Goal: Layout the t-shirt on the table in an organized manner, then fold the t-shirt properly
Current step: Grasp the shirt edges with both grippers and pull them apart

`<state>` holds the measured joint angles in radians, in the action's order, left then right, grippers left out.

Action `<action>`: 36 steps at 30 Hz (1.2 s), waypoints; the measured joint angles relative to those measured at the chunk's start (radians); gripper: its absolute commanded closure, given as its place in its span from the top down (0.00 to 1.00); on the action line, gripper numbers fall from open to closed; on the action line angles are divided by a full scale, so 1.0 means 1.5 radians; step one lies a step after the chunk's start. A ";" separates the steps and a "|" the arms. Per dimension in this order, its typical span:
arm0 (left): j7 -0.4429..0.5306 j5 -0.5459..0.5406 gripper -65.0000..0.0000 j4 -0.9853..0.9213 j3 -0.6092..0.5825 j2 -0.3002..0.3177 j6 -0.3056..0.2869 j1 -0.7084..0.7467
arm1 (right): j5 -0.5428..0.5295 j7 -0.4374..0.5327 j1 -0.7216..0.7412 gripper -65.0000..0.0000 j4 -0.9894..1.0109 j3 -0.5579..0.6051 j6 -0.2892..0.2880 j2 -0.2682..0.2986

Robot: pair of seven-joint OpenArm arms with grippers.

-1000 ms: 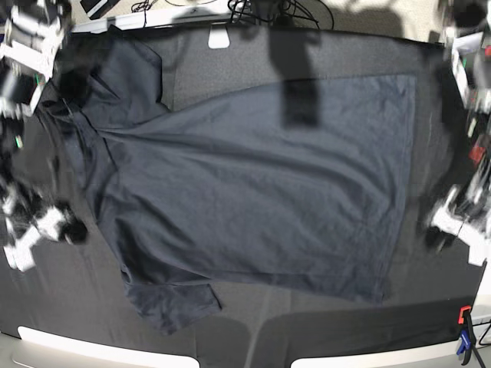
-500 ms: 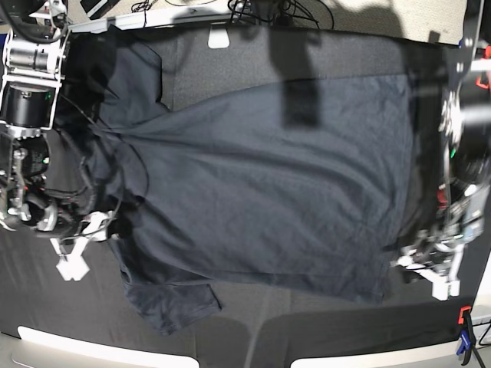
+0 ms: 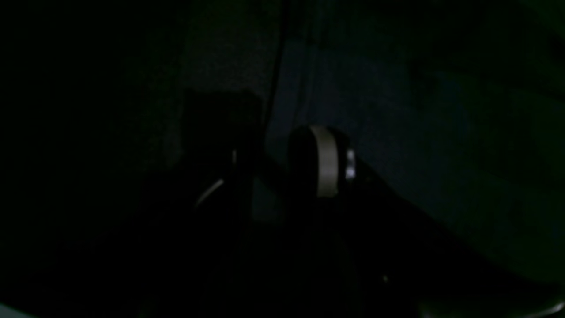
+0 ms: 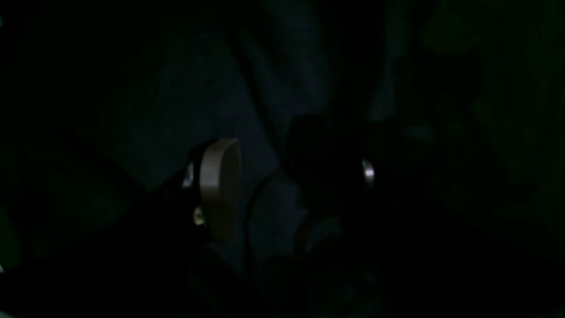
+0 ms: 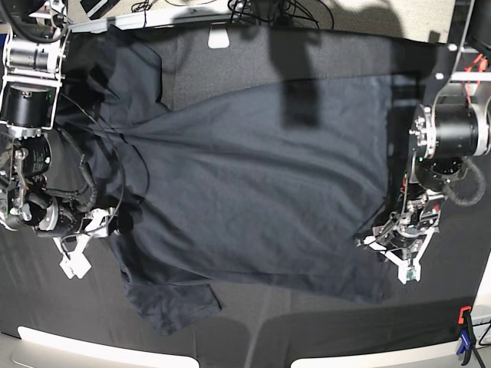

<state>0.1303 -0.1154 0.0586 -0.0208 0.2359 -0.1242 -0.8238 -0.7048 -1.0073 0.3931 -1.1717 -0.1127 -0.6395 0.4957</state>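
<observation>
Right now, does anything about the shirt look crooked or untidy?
Yes. The t-shirt lies skewed on the table: its near sleeve juts out at an angle, creased, and the far sleeve is bunched with folds beside the collar end.

Both wrist views are nearly black; only a pale fingertip [image 3: 325, 161] catches light. The base view is evenly lit and sharp, with arm shadows across the t-shirt [image 5: 253, 184] and curved fisheye edges.
</observation>
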 measured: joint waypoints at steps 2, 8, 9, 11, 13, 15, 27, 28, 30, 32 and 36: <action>0.001 0.000 0.28 0.003 0.000 0.000 0.000 0.000 | 0.064 0.039 0.009 0.50 0.002 0.000 0.006 -0.006; 0.001 0.000 0.28 0.010 0.000 0.003 0.000 -0.001 | 0.147 0.115 0.111 0.50 0.121 0.000 0.051 -0.065; 0.002 0.000 0.28 0.011 0.000 0.003 0.000 -0.001 | 0.165 0.121 0.136 0.50 0.151 0.000 0.060 -0.074; 0.002 -0.002 0.28 0.011 0.000 0.003 0.000 0.003 | 0.219 0.143 0.187 0.50 0.214 0.000 0.100 -0.090; 0.003 -0.003 0.28 0.013 0.000 0.005 0.000 0.013 | 0.284 0.153 0.239 0.50 0.285 -0.001 0.114 -0.098; 0.020 -0.005 0.28 0.014 0.000 0.005 0.000 0.026 | 0.347 0.169 0.277 0.50 0.354 -0.002 0.130 -0.102; 0.101 -0.005 0.28 0.018 0.000 0.006 -0.002 0.069 | 0.388 0.163 0.294 0.50 0.471 -0.002 0.165 -0.161; 0.102 -0.005 0.28 0.019 0.000 0.007 -0.002 0.069 | 0.388 0.161 0.290 0.50 0.471 -0.002 0.163 -0.178; 0.101 -0.005 0.28 0.021 0.000 0.007 -0.002 0.069 | 0.387 0.160 0.278 0.50 0.471 -0.002 0.157 -0.213; 0.101 -0.005 0.28 0.021 0.000 0.007 -0.002 0.069 | 0.388 0.155 0.271 0.50 0.471 -0.001 0.132 -0.242; 0.101 -0.005 0.28 0.021 0.000 0.007 -0.002 0.069 | 0.346 0.138 0.270 0.50 0.471 -0.001 0.072 -0.277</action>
<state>0.2813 -0.1226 0.0898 -0.0208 0.2462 -0.1265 -0.7208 -0.1864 -0.7998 0.7975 -0.4648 -0.1139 -0.5316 0.0807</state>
